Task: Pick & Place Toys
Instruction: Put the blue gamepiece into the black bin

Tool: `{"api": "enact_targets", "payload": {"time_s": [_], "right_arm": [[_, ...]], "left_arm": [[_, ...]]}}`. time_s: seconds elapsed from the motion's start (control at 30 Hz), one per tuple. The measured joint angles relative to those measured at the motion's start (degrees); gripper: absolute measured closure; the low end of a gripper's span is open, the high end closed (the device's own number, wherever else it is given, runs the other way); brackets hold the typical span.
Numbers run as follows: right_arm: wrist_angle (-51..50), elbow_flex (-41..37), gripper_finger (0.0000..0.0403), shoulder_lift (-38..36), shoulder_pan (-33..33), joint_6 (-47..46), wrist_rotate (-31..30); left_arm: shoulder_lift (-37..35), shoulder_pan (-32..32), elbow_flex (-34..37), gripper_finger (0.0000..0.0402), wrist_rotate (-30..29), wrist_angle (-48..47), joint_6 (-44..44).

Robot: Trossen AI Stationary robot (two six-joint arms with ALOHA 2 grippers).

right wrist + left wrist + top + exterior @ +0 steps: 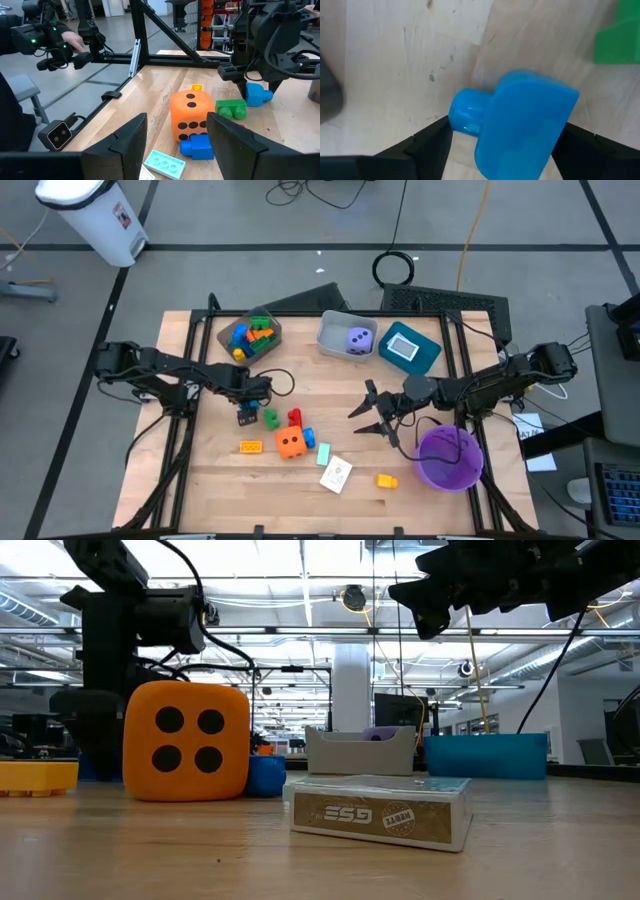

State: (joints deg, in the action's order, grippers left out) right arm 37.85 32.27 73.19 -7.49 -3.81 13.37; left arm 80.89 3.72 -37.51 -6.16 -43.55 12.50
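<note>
Between the spread fingers of the left gripper [495, 150] sits a blue block [520, 127], round stud outward; fingers flank it on both sides, and whether the pads touch it cannot be told, so jaws read as released around the block, not clenched. Block and gripper sit low at the wooden table [200, 470], left of centre. Just beside lies a green block [617, 42], cut off at the frame edge in the left wrist view. Next out: orange die [291, 443], a red block [294, 418] by it, a yellow block [250, 447] to its left, a card box [380, 812] and a teal block [323, 452] toward the front edge. Right gripper [372, 412] hangs above mid-table, fingers apart, holding nothing. Farther back, a purple die [358, 340] rests in the grey bin [330, 340]; low view shows only its top over the bin wall. Brown bin [268, 320] holds mixed blocks, individual pieces hard to separate.
</note>
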Motion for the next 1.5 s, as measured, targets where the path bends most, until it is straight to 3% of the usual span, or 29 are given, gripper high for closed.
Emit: {"api": "enact_targets", "payload": {"time_s": [0.6,0.93,1.1,1.5], "right_arm": [[-0.02,0.0,0.0206,0.0,0.0,0.0,-0.02],[0.0,0.0,0.0206,0.0,0.0,0.0,-0.02],[-0.02,0.0,0.0206,0.0,0.0,0.0,-0.02],[-0.02,0.0,0.0206,0.0,0.0,0.0,-0.02]], "left_arm": [[-0.03,0.34,0.01,0.0233,-0.12,0.68,0.19],[-0.01,0.34,-1.49,0.0212,-0.49,0.52,0.14],[0.01,0.34,-3.68,0.0236,-2.1,0.26,-0.52],[-7.01,5.44,-11.78,0.0218,-12.01,-2.76,-2.54]]}}
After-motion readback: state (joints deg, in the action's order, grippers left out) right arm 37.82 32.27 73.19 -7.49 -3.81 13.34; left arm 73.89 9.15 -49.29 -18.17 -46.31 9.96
